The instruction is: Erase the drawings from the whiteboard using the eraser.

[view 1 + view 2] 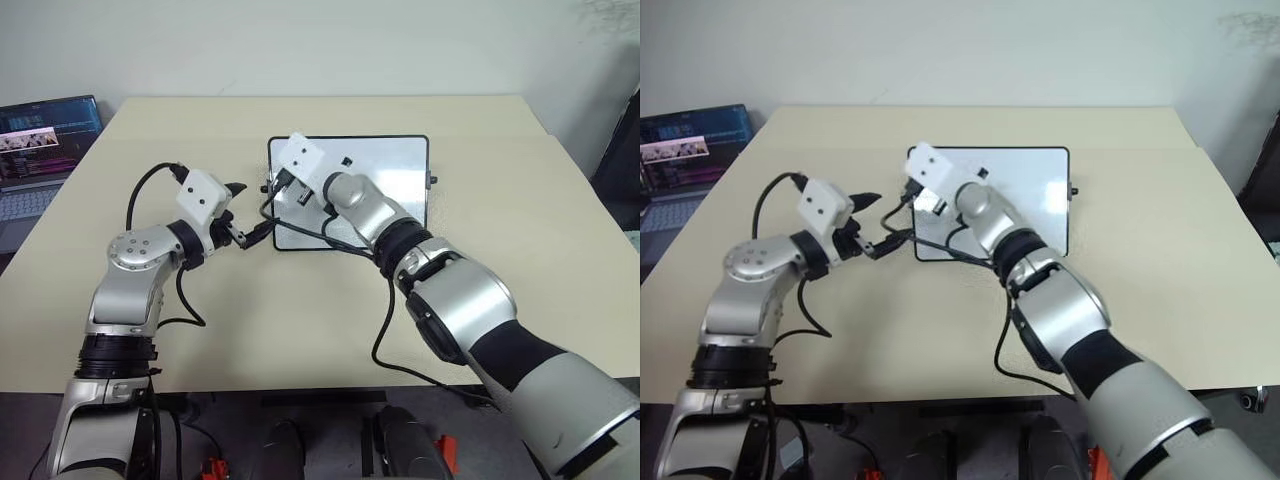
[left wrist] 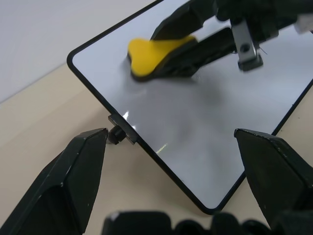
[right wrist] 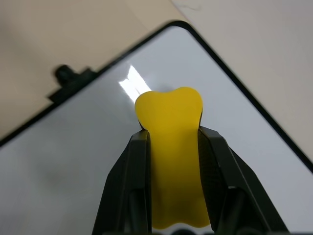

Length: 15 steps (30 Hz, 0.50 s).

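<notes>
While the right gripper (image 3: 172,142) is pinching the waisted yellow eraser (image 3: 172,147) over the glossy, black-framed whiteboard (image 2: 195,132), the left gripper's (image 2: 176,147) jaws are gaping empty beside its edge.

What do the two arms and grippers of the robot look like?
Both arms have silver-grey metal shells with black joints. Each wrist carries a white boxy camera housing. Loose black cables loop beside the forearms. The left gripper and the right gripper each have two black wedge-shaped fingers.

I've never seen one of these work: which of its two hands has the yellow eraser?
The right gripper: its fingers are shut on the eraser over the whiteboard. The left gripper is open, holding nothing, at the board's edge.
</notes>
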{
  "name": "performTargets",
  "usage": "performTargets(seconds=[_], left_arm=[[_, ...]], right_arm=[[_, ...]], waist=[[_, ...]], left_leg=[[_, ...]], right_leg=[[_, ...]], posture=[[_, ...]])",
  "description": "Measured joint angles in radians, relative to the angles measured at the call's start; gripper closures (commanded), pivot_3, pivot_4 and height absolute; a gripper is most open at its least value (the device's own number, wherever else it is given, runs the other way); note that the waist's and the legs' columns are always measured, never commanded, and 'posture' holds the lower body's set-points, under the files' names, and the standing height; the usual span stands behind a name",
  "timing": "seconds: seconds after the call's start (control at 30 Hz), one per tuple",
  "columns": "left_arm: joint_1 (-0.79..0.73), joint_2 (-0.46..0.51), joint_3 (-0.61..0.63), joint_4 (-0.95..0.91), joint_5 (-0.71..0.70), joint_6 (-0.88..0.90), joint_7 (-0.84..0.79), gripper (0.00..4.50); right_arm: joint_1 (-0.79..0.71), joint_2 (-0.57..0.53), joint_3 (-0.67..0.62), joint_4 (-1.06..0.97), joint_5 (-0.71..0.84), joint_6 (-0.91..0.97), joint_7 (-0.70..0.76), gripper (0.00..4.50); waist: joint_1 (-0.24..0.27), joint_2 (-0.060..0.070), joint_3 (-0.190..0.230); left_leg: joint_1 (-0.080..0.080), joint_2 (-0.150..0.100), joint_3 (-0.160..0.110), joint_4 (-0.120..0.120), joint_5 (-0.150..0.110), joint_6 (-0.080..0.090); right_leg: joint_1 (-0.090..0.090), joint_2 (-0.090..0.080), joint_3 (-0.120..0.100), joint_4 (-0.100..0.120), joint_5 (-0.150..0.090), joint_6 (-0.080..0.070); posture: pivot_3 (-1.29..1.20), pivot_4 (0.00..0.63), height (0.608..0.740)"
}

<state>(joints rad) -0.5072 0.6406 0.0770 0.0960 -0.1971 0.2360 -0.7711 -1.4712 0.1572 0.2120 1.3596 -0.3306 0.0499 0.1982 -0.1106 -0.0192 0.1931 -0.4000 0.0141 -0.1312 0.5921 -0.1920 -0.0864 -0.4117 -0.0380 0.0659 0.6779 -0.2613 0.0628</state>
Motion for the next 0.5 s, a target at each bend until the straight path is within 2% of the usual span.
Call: performTargets(seconds=[0.37,0.5], left_arm=[[0.029,0.005,0.011,-0.019,0.0,0.017,0.02,0.0],[0.029,0.005,0.01,-0.019,0.0,0.018,0.02,0.0]], right_arm=[[0.001,-0.008,0.015,0.002,-0.012,0.005,0.012,3.52],[0.0,-0.051,0.0,0.001,-0.004,0.014,-0.029,3.52]], waist=[[0.001,0.0,0.0],[0.004,0.0,0.0]], left_leg=[[0.0,0.0,-0.001,0.0,0.0,0.0],[0.0,0.0,-0.001,0.0,0.0,0.0]], right_leg=[[0.0,0.0,-0.001,0.0,0.0,0.0],[0.0,0.0,-0.001,0.0,0.0,0.0]], posture=[[0.0,0.15,0.74],[0.0,0.15,0.74]])
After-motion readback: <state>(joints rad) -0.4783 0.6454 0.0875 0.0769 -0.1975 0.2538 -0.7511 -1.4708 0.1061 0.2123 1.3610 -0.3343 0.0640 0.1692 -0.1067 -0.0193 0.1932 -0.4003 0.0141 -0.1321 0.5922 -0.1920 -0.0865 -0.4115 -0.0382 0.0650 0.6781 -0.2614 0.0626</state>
